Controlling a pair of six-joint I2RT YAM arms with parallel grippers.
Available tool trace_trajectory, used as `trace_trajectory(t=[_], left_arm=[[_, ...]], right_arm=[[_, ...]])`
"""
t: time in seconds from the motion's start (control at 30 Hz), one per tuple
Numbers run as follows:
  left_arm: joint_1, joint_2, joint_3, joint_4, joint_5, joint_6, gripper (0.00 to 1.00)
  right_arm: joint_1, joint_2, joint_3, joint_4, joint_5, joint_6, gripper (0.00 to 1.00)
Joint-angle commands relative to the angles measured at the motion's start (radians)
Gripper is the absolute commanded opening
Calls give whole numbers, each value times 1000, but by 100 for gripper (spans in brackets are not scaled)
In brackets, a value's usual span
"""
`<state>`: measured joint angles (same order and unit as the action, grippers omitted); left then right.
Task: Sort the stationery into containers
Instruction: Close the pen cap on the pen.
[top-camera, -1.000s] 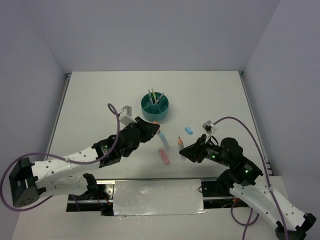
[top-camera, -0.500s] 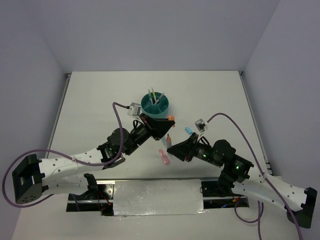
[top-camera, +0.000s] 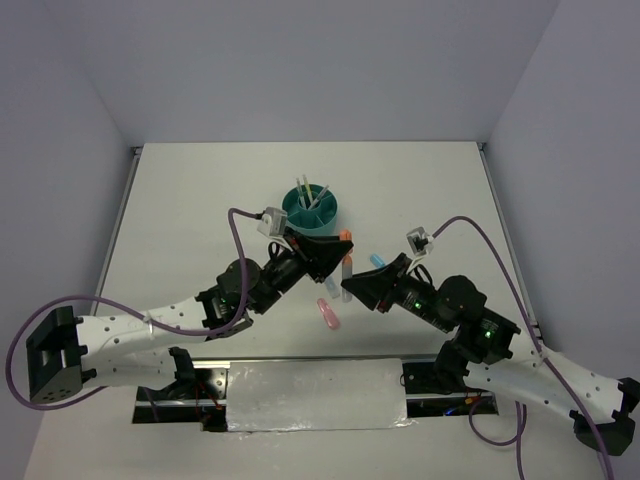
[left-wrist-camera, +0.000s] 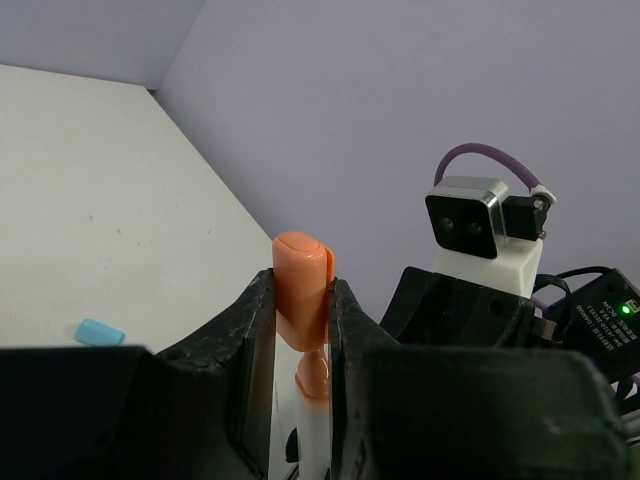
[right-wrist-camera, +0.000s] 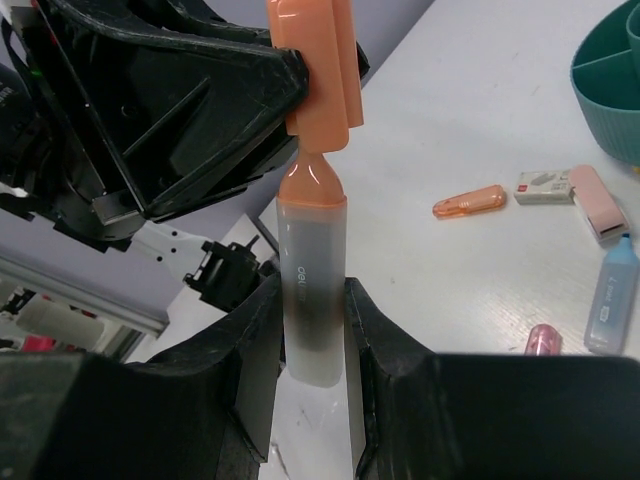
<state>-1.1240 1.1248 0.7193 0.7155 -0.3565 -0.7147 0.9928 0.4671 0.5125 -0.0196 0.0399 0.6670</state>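
Note:
My left gripper (top-camera: 338, 248) is shut on an orange cap (top-camera: 344, 237), held up above the table; the cap shows between the fingers in the left wrist view (left-wrist-camera: 302, 295). My right gripper (top-camera: 352, 287) is shut on a translucent white highlighter body (right-wrist-camera: 312, 290) with an orange tip, held upright. The cap (right-wrist-camera: 312, 70) stands directly on top of that tip, which still shows below it. The round teal organizer (top-camera: 310, 212) with several pens stands behind the grippers, and its rim shows in the right wrist view (right-wrist-camera: 610, 90).
On the table lie a pink item (top-camera: 328, 313), a blue cap (top-camera: 377, 260), an orange cap-like piece (right-wrist-camera: 470, 203), a white eraser (right-wrist-camera: 543, 186), a pink eraser (right-wrist-camera: 597, 215) and a blue highlighter (right-wrist-camera: 610, 295). Both arms crowd the table's middle.
Both grippers have risen off the table and come together. My left gripper carried the orange cap right, and my right gripper brought the highlighter up under it.

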Motion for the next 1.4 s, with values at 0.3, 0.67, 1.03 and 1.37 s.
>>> trace_trajectory(t=[0.3,0.67,1.03,1.37], left_arm=[[-7,6,8,79,83,40,0],[-7,21,-11,140,249,58,0],[-28,40,49,5,325,139,6],[-48,-29,38,-17,263,185,28]], right_arm=[[7,24,103,-2,71,-66,0],[9,-1,184,-8,115,-145,0],[9,78,324,-31,46,-442,0],[9,41,304,15,-8,-469,0]])
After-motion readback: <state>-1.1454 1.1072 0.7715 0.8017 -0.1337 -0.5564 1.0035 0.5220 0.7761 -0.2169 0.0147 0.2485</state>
